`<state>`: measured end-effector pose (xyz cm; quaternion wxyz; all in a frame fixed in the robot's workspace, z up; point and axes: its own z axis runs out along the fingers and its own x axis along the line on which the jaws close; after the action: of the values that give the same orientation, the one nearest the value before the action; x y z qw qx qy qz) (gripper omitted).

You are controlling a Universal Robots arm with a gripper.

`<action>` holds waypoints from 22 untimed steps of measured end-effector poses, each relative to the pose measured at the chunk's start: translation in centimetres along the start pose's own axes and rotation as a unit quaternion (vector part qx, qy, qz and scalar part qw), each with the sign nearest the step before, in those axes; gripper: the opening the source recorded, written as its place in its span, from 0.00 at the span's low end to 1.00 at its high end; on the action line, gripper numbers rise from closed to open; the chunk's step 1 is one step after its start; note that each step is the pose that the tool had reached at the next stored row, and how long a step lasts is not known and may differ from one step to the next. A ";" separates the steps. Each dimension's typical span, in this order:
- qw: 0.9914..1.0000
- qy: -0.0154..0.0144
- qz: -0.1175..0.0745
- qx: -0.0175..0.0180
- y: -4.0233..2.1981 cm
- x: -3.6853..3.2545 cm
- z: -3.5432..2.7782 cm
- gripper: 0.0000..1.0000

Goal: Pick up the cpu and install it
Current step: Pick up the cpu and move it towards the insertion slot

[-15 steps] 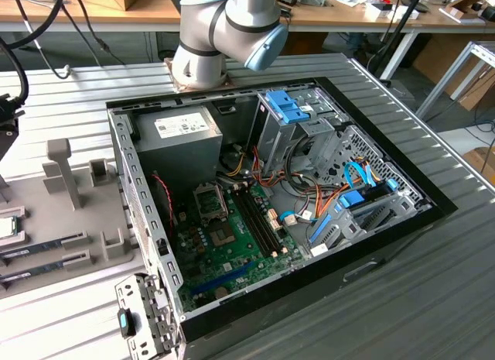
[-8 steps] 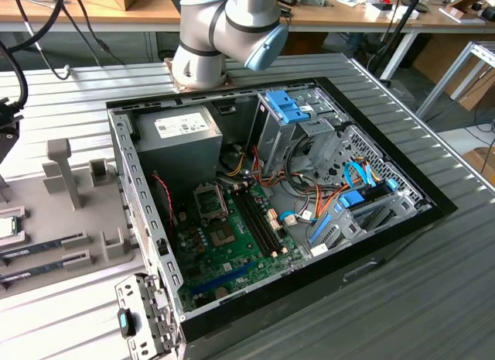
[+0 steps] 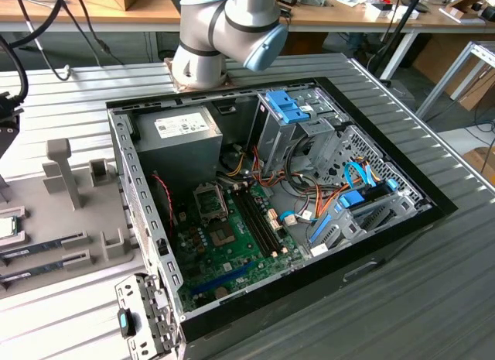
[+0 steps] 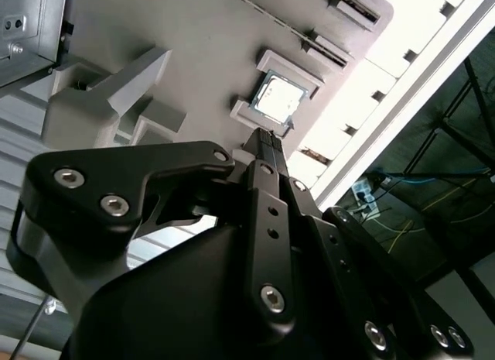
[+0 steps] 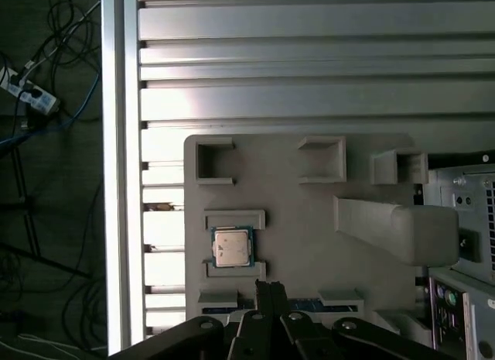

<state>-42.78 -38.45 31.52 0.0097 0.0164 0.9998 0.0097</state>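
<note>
The cpu (image 5: 232, 246) is a small square chip with a silvery top. It lies flat in a holder on the grey tray (image 5: 309, 213), and it also shows in the second wrist view (image 4: 280, 98). My gripper (image 5: 271, 287) hovers above the tray just beside the cpu, not touching it. Its two black fingers (image 4: 267, 147) are pressed together with nothing between them. In the exterior view the cpu (image 3: 6, 227) sits at the left edge, and the open socket (image 3: 210, 203) is on the green board (image 3: 232, 252) inside the case.
The open computer case (image 3: 402, 213) lies on the slatted table, with the grey power-supply box (image 3: 182, 135) and drive cages (image 3: 309, 128) inside. Memory sticks (image 3: 39, 248) rest on the tray beside tall grey posts (image 3: 66, 170). The table edge (image 5: 116, 182) runs close to the tray.
</note>
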 end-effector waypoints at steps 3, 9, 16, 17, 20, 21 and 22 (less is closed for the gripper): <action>1.000 0.000 0.000 0.000 0.19 0.00 0.14 0.11; 1.000 0.000 0.000 0.000 0.20 0.02 0.49 0.11; 1.000 0.000 0.000 -0.003 0.19 0.02 0.81 0.11; 1.000 0.000 0.000 -0.004 0.19 0.02 0.86 0.11; 1.000 0.000 0.000 -0.004 0.19 0.02 0.93 0.11; 1.000 0.000 0.000 -0.004 0.19 0.03 0.97 0.11; 1.000 0.000 0.000 -0.004 0.19 0.03 1.00 0.11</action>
<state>-42.78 -38.24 30.52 0.0097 0.0165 0.9997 0.0142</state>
